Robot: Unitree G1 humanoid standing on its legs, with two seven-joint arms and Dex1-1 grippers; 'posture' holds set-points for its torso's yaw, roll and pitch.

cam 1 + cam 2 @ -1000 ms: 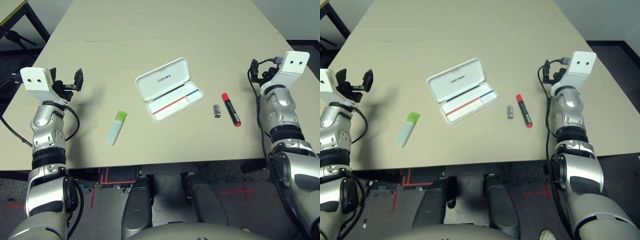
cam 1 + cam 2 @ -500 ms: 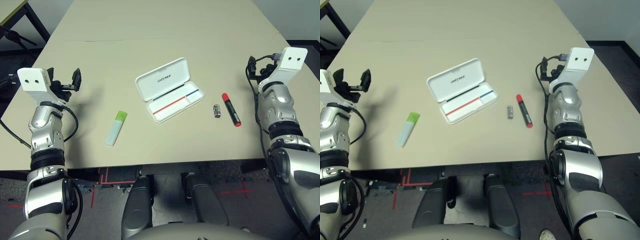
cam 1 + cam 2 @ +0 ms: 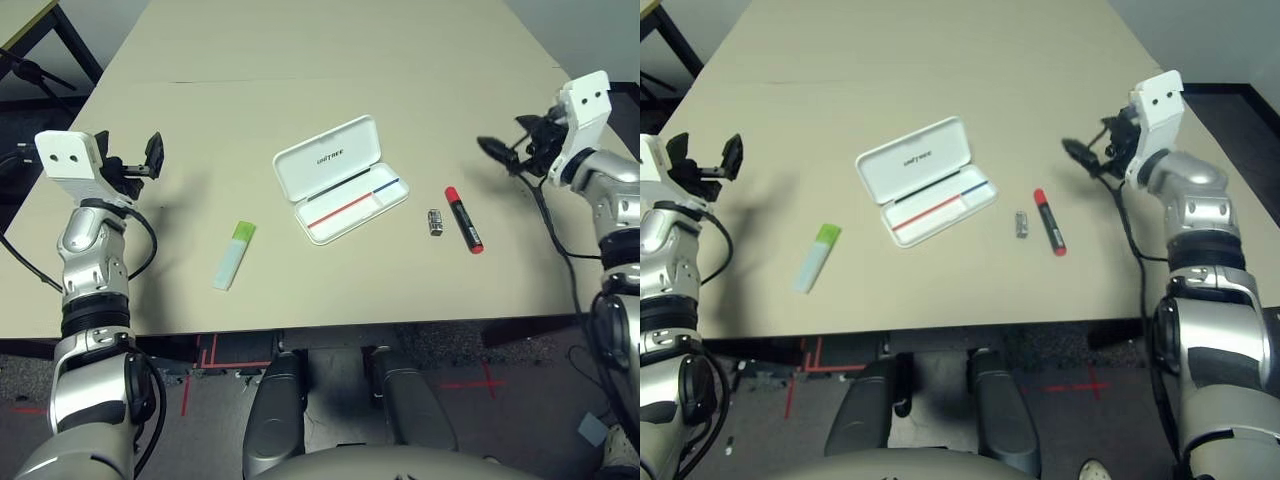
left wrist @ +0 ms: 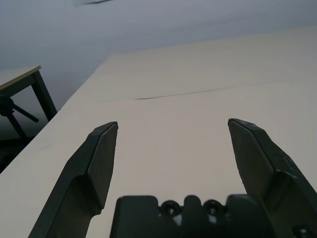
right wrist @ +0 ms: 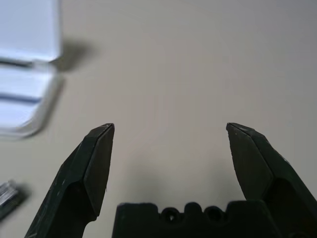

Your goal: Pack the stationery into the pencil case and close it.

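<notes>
An open white pencil case (image 3: 340,178) lies mid-table. A green-and-white stick (image 3: 233,256) lies to its left, a small metal piece (image 3: 434,222) and red marker (image 3: 463,219) to its right. The left gripper (image 3: 140,166) and right gripper (image 3: 512,151) hover at the sides, jaws wide and empty.

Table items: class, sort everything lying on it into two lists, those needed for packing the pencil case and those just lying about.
Needed for the job:
case, open
red marker
green stick
metal piece

Just lying about:
nothing else lies on the table; a second table's corner shows at far left.
</notes>
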